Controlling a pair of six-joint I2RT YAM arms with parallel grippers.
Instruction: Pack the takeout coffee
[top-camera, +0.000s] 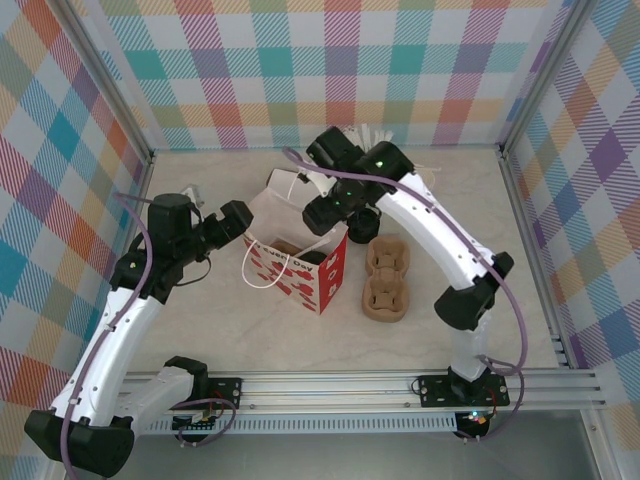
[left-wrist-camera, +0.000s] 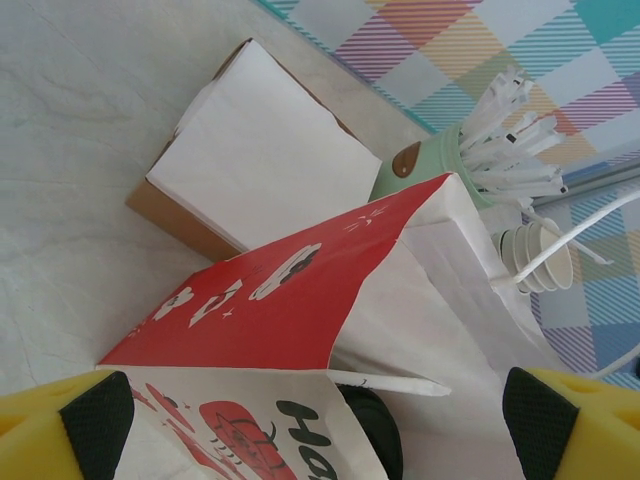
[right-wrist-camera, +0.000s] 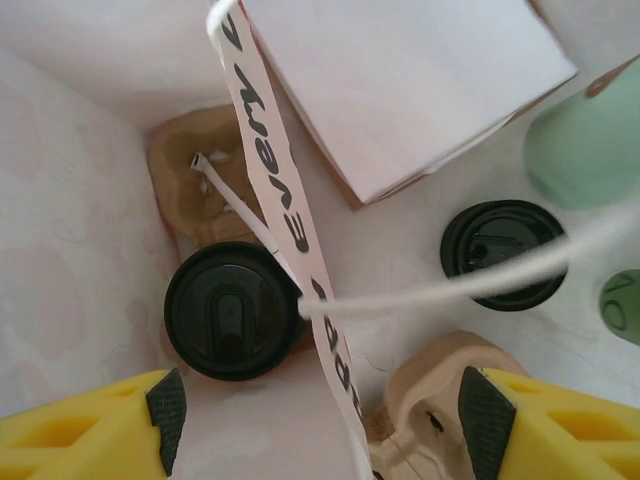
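Right gripper (right-wrist-camera: 327, 412) wide, empty, over open bag (right-wrist-camera: 70, 250). Coffee (right-wrist-camera: 232, 310) below it, inside bag, seated in carrier (right-wrist-camera: 195, 175). Second black lid (right-wrist-camera: 500, 255) outside bag, near mint cup (right-wrist-camera: 590, 140). Left gripper (left-wrist-camera: 318, 425) wide at bag's side, bag edge beyond its fingers.

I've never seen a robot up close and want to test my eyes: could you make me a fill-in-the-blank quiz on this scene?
The takeout coffee sits inside the paper bag under a round ____ lid.
The mint cup holds ____ sticks.
The right pincer hangs over the bag with its jaws ____.
Its fingers are coloured ____.
Missing words: black; white; open; yellow.
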